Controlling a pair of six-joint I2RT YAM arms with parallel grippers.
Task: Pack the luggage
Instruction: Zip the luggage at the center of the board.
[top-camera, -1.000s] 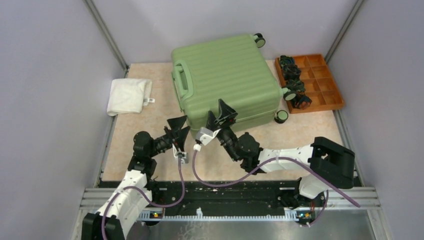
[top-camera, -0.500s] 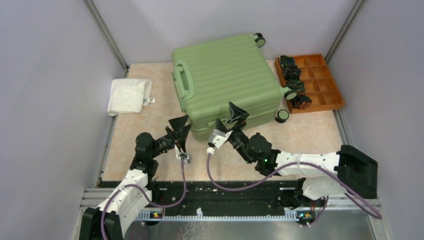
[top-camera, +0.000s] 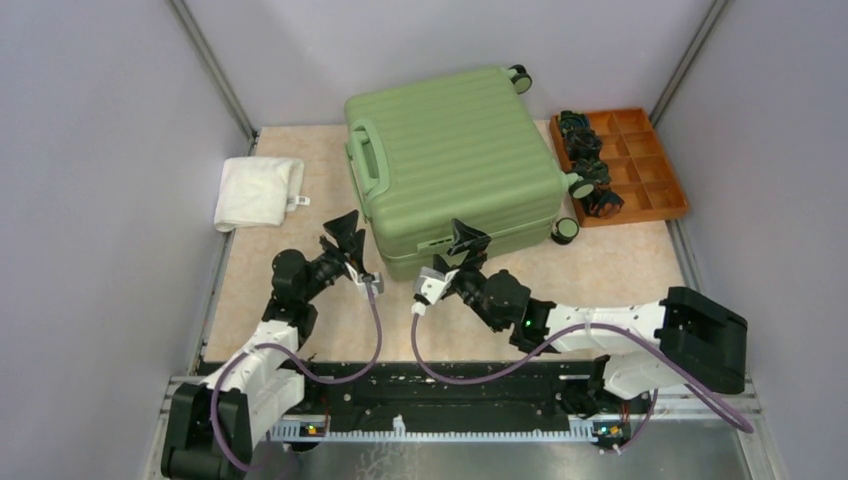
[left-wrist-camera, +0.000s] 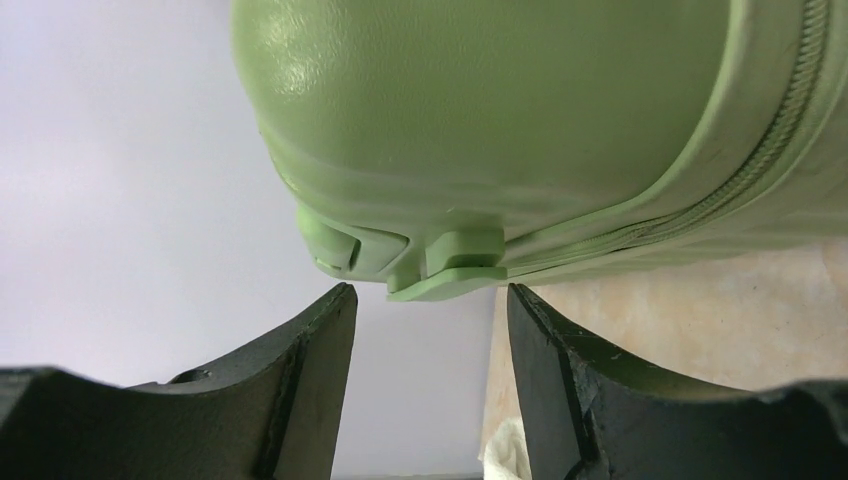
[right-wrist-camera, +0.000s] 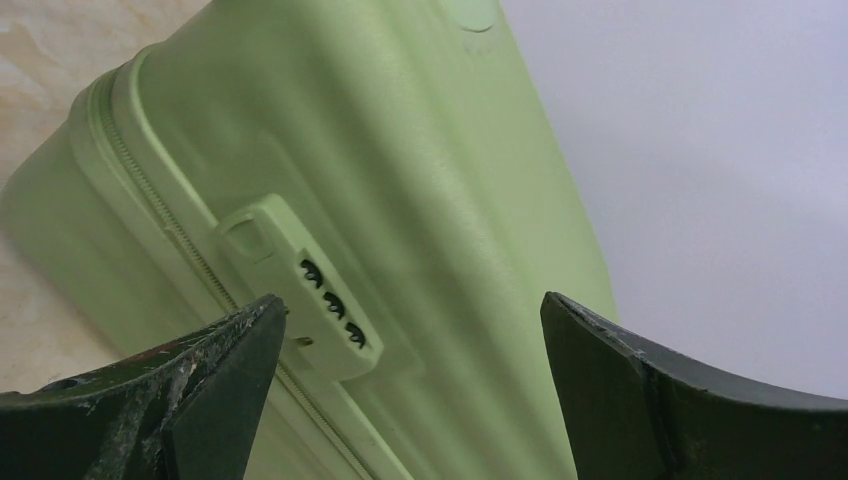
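The luggage (top-camera: 450, 150) is a light-green ribbed hard-shell suitcase, lying flat and zipped shut in the middle of the table. My left gripper (top-camera: 348, 243) is open at its near-left corner. In the left wrist view the fingertips (left-wrist-camera: 425, 290) sit just below a green tab (left-wrist-camera: 447, 277) by the zipper, with nothing between them. My right gripper (top-camera: 458, 250) is wide open against the near side wall. The right wrist view shows the shell (right-wrist-camera: 400, 150) and its combination lock (right-wrist-camera: 315, 290) ahead of the gripper (right-wrist-camera: 415, 300). Neither gripper holds anything.
A folded white towel (top-camera: 258, 192) lies left of the suitcase. To its right stands an orange compartment tray (top-camera: 650, 170) with dark items (top-camera: 585, 160) in its left cells. Grey walls close in the table on the left, right and back.
My right gripper has opened wider and dropped lower along the suitcase's near side, with its arm drawn back. My left gripper has shifted forward toward the corner and narrowed slightly.
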